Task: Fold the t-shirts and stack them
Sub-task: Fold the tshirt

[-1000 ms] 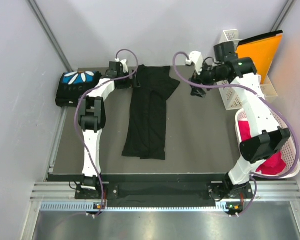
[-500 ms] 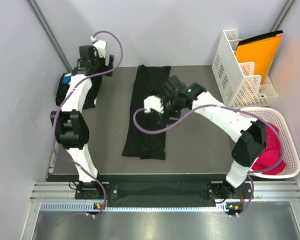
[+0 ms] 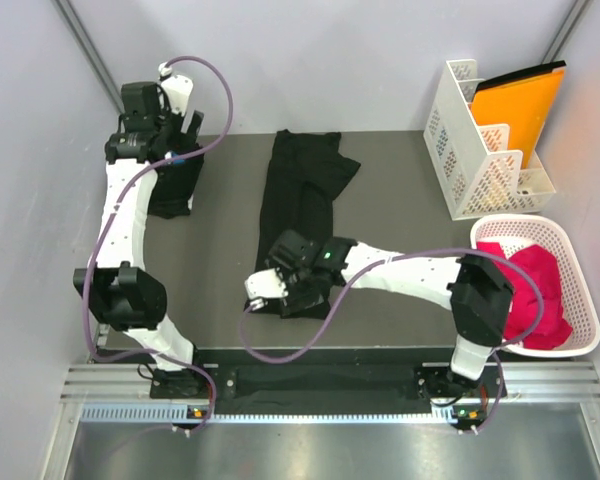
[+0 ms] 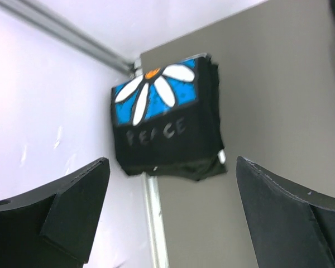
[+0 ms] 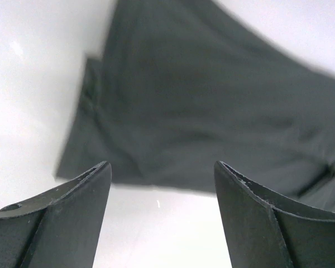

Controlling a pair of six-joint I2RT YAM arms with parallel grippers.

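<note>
Swung down from the rack (image 3: 458,130), the right gripper (image 5: 161,167) hovers open and empty over the near hem of the black t-shirt (image 3: 302,190) lying lengthwise mid-table (image 3: 400,215), far from the open left gripper (image 4: 172,164).

The dark grey table mat (image 3: 220,225) lay bare between the small folded black t-shirt with a blue-and-white daisy print (image 4: 163,125), tucked in the far left corner against the pale left wall (image 4: 39,111), and the long black t-shirt folded into a strip (image 3: 302,185) at the middle. A wider bare stretch ran rightward to the white slotted plastic rack (image 3: 462,130) and white mesh basket (image 3: 520,222). The white right arm (image 3: 410,270) lay low across its near part.
</note>
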